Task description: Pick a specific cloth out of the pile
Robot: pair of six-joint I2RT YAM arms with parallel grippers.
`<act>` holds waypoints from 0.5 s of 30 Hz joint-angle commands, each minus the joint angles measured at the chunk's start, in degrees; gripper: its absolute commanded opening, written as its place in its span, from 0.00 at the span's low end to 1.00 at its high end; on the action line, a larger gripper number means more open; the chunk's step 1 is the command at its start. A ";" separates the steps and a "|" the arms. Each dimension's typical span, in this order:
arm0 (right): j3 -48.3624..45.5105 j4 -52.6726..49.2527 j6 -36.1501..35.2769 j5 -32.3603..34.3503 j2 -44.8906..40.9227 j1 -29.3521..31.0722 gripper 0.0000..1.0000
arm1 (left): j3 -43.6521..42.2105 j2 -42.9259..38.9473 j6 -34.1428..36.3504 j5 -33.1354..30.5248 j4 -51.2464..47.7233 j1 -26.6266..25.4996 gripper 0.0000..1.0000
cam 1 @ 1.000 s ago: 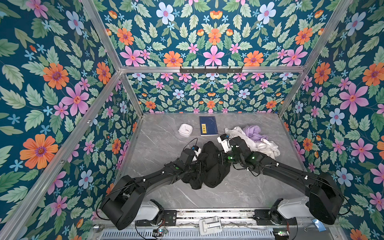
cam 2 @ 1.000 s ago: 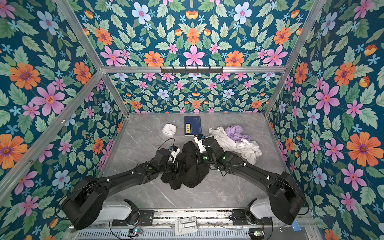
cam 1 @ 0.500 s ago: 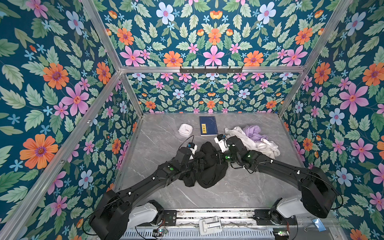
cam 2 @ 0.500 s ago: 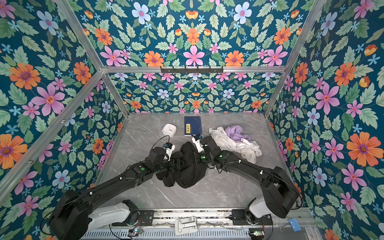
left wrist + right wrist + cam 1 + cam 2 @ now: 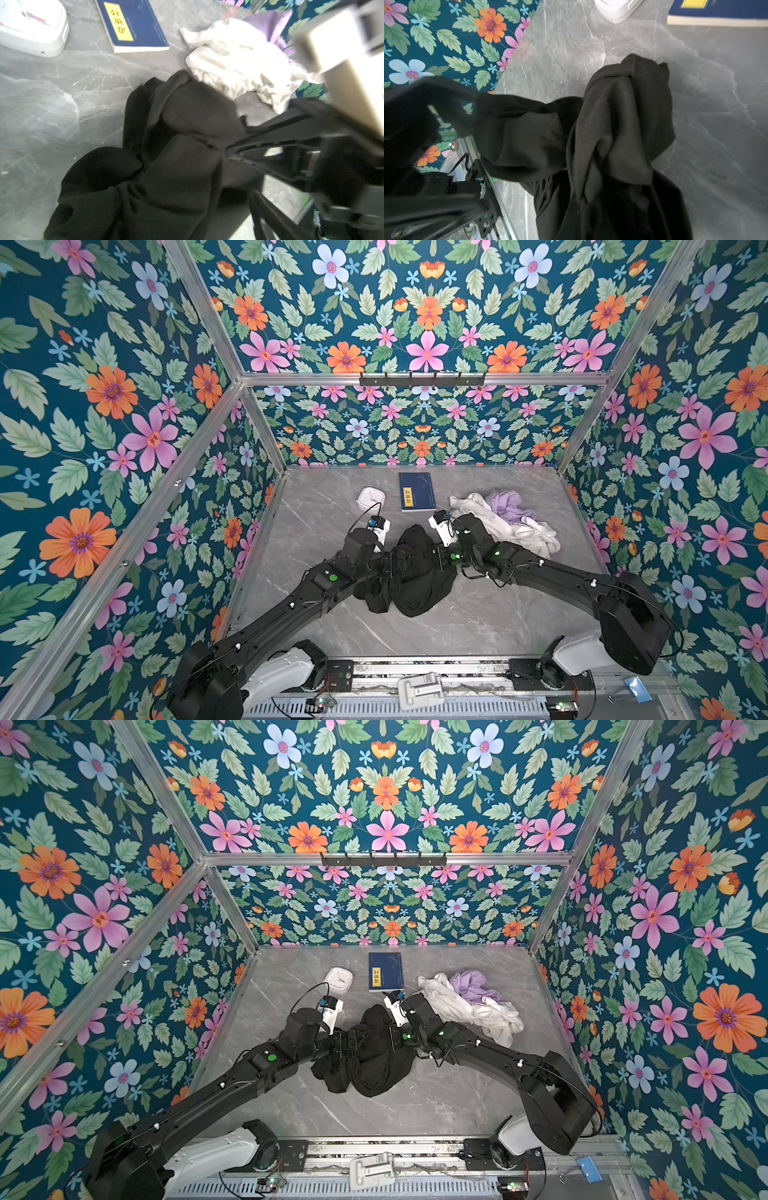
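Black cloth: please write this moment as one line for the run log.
black cloth: bunched on table, beside pile | right fingers: shut on black cloth | left fingers: shut on black cloth

Bright even light. Top views sharp, edges bent. Left wrist view motion-blurred: white garment (image 5: 234, 62) blown out, the cloth (image 5: 176, 166) crushed black.

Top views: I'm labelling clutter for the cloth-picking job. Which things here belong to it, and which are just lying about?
Belongs to the job: black cloth; pile of white and lavender garments.
Just lying about: blue book; small white case.
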 commanded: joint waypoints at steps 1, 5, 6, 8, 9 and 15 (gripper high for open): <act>0.06 2.90 1.47 -3.12 2.06 0.57 0.00 | -0.24 -0.16 -0.17 1.07 1.59 0.04 0.99; 0.02 5.77 3.20 -5.94 4.93 1.15 0.01 | -2.10 0.60 -1.60 2.17 3.94 0.22 0.96; -0.21 7.10 3.81 -6.99 5.81 1.15 0.02 | -2.57 0.78 -2.22 2.57 4.76 0.22 0.95; -0.78 9.49 5.05 -8.66 7.38 1.15 0.03 | -3.12 1.15 -3.74 3.04 5.96 0.29 0.92; -1.05 10.61 5.70 -9.31 8.42 1.14 0.04 | -3.50 1.47 -4.44 3.32 6.58 0.31 0.89; -1.80 12.98 6.79 -9.68 12.95 1.15 0.12 | -5.27 4.26 -6.75 7.01 11.80 0.31 0.55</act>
